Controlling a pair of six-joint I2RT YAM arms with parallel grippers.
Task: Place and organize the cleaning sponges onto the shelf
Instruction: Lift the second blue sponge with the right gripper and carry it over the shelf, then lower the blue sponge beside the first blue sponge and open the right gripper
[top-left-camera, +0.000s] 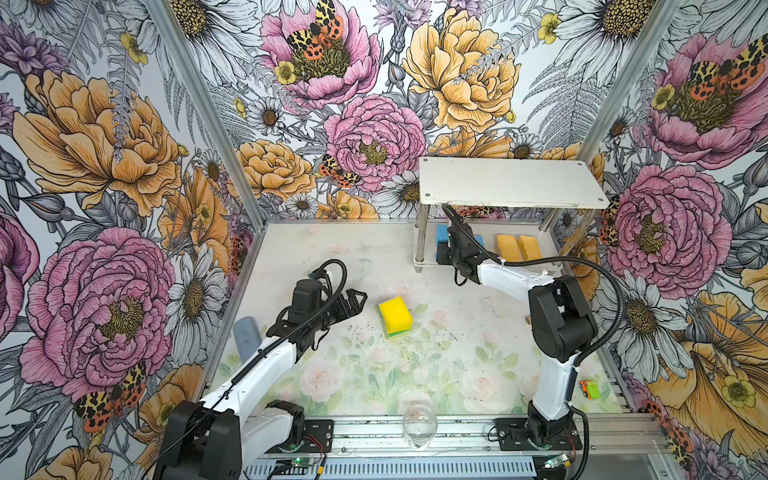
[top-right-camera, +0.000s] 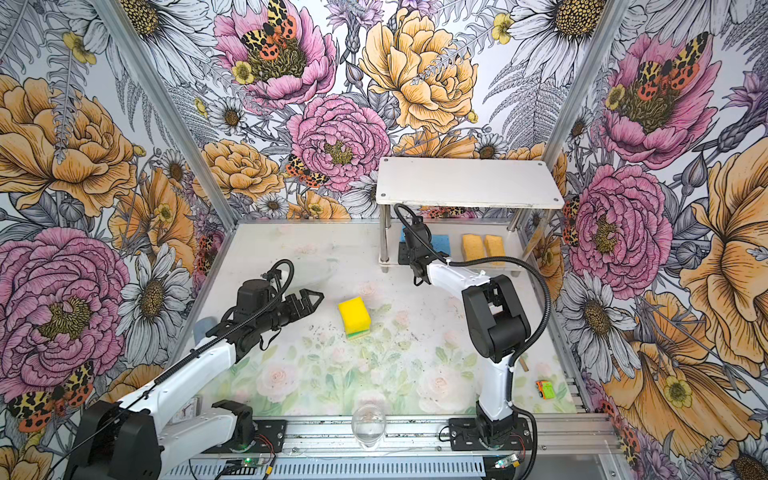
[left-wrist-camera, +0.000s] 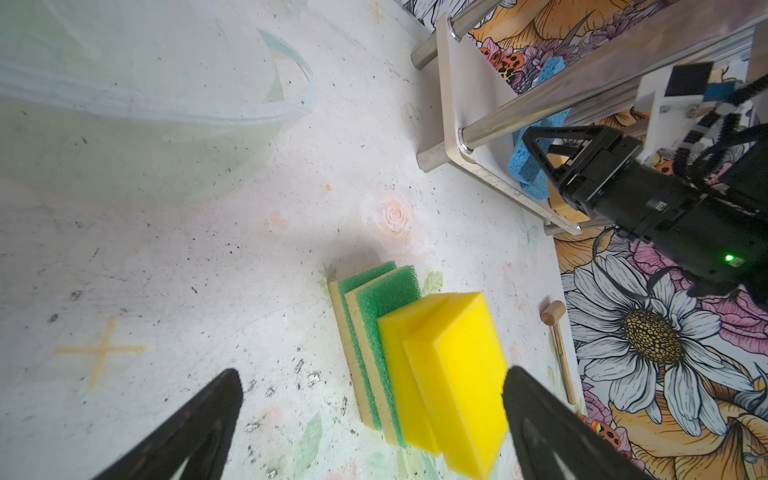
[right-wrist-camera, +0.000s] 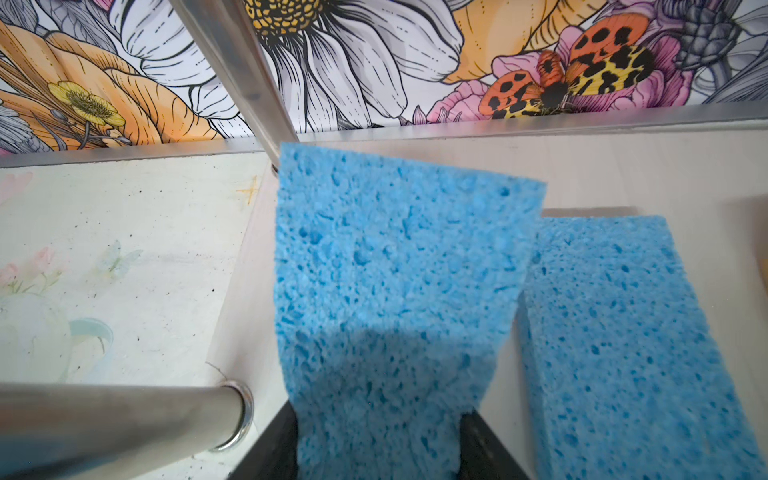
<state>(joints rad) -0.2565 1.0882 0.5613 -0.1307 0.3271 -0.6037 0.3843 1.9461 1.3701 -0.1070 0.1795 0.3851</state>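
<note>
The shelf (top-left-camera: 511, 183) (top-right-camera: 469, 183) stands at the back right. On its lower board lie two orange-yellow sponges (top-left-camera: 518, 247) and a blue sponge (right-wrist-camera: 615, 332). My right gripper (right-wrist-camera: 378, 449) (top-left-camera: 448, 245) reaches in over that board, shut on a second blue sponge (right-wrist-camera: 395, 270), which is pinched and tilted next to the first. Mid-table, two thick yellow sponges (left-wrist-camera: 453, 365) (top-left-camera: 395, 316) are stacked on two green-topped ones (left-wrist-camera: 374, 291). My left gripper (left-wrist-camera: 374, 419) (top-left-camera: 353, 301) hangs open just left of the stack, holding nothing.
A grey-blue cylinder (top-left-camera: 247, 334) stands by the left wall beside my left arm. A clear glass (top-left-camera: 419, 426) sits on the front rail. A small toy car (top-left-camera: 589, 389) and a wooden mallet (left-wrist-camera: 557, 332) lie on the right side.
</note>
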